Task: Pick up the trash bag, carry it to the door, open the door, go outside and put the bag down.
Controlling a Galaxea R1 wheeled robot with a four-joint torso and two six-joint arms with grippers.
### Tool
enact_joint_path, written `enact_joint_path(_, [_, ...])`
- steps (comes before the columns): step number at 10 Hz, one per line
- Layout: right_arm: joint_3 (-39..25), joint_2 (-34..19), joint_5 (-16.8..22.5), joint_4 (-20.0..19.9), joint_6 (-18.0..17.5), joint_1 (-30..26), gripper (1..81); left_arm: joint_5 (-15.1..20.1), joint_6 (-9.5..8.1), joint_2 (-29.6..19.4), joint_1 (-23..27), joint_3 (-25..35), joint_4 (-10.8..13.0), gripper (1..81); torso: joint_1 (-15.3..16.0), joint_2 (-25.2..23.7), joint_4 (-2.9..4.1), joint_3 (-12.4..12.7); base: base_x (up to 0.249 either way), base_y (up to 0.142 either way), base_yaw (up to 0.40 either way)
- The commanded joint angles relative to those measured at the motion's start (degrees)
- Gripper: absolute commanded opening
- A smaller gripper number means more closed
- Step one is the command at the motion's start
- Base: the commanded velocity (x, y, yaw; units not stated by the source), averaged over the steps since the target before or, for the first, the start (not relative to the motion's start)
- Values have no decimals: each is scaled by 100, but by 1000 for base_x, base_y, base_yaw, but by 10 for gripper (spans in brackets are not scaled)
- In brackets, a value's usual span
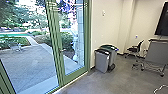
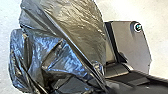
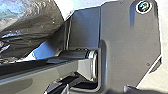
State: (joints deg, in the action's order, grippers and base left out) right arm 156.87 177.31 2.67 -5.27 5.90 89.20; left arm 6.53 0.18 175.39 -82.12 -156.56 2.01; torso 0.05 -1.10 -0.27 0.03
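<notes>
Left wrist view: a bulging trash bag of thin, glossy black plastic (image 2: 75, 27) takes up much of the view, its folds running together towards the left gripper (image 2: 107, 87). That gripper looks closed on the gathered plastic, with no gap to be seen between its fingers; the full body of the bag lies beyond them, outside the grip. Part of the bag also shows in the right wrist view, beside the robot's own arm, but nothing there has hold of it. Whether the right gripper is open or closed, I cannot tell.

The bag should handle as a soft, shapeless load, probably light for its bulk, though its contents are hidden. The film looks slippery and easy to tear, so the bunched neck, where several folds lie together, is the sound place to grip; a pinch of the smooth side could slide or rip. The loose body may well swing or brush the door frame.

In the head view, a green-framed glass door (image 1: 61, 50) stands left of centre, with a paved yard (image 1: 30, 66) beyond it at left. Two grey bins with dark lids (image 1: 102, 61) stand against the wall, right of centre.
</notes>
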Motion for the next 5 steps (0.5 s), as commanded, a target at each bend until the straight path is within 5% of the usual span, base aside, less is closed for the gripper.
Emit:
enact_joint_path(1, [-26,35,366,43,34,-258,811,331,34,6,358,3,62,10,0,0,0,0,134,0,0])
enact_joint_path(5, [26,26,375,52,34,-266,811,331,34,50,350,3,63,10,0,0,0,0,134,0,0])
